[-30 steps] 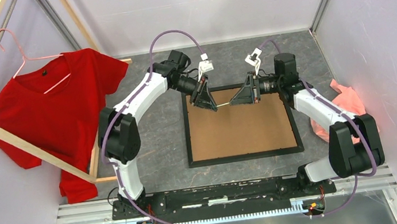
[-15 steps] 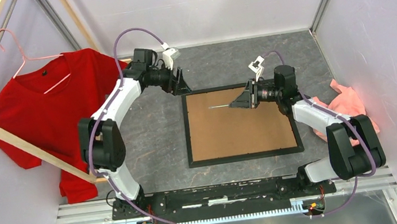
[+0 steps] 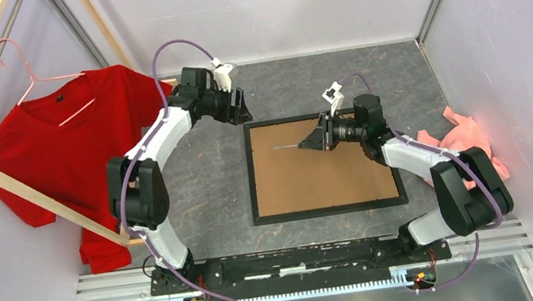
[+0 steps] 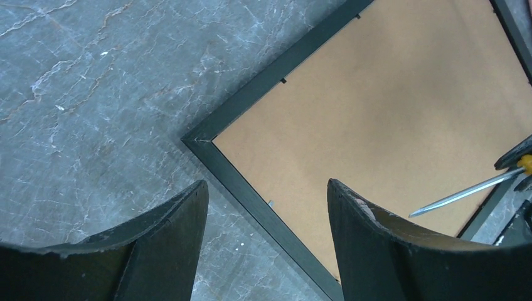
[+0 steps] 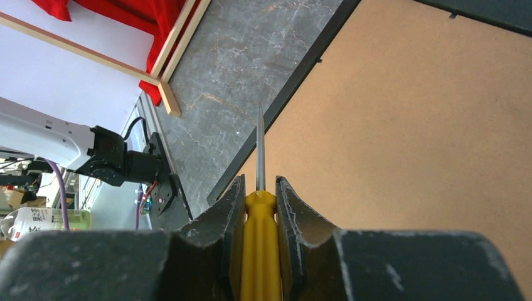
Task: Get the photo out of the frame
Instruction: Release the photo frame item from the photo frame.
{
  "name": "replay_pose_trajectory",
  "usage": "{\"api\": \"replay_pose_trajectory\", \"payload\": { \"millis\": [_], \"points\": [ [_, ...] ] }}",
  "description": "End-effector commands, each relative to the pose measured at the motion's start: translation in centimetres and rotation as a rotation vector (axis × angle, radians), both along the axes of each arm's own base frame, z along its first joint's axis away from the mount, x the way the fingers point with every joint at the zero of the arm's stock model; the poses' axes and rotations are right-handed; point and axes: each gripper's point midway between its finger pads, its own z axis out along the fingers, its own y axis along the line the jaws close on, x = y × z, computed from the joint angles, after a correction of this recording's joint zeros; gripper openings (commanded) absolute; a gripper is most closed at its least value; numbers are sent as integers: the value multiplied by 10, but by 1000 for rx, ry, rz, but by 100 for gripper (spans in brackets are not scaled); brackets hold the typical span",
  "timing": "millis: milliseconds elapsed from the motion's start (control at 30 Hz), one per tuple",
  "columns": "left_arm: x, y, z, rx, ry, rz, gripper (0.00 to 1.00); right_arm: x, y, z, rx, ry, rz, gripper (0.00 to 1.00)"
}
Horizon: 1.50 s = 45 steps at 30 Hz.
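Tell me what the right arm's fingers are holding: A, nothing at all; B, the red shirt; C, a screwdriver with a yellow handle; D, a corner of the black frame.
C: in the right wrist view the right fingers are clamped on the yellow handle of a screwdriver, and its metal shaft points out over the brown backing board of the frame.
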Motion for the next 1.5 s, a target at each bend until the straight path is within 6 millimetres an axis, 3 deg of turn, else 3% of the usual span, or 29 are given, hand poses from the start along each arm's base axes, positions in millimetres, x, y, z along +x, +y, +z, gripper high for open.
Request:
{"api": "replay_pose_trajectory", "payload": {
  "millis": [0,100,200,467,1000,1200,1467],
  "points": [
    [11,2,-12,5,18,78,75,17,15,10,-17,-46,2,0],
    [13,6,-20,18,25,111,75,23,29,1,-56,4,21,0],
    [16,10,-30,35,48,148,75,32,42,-15,-62,193,40,0],
    [14,7,-45,23,92,155,76,57,64,-15,-49,337,47,0],
    [8,-1,-88,12,197,128,70,79,76,-55,-116,436,55,0],
    [3,-4,-99,-6,230,115,62,83,80,-62,-110,442,78,0],
    [-3,-5,-113,-12,260,115,52,85,77,-53,-69,426,103,0]
  ]
}}
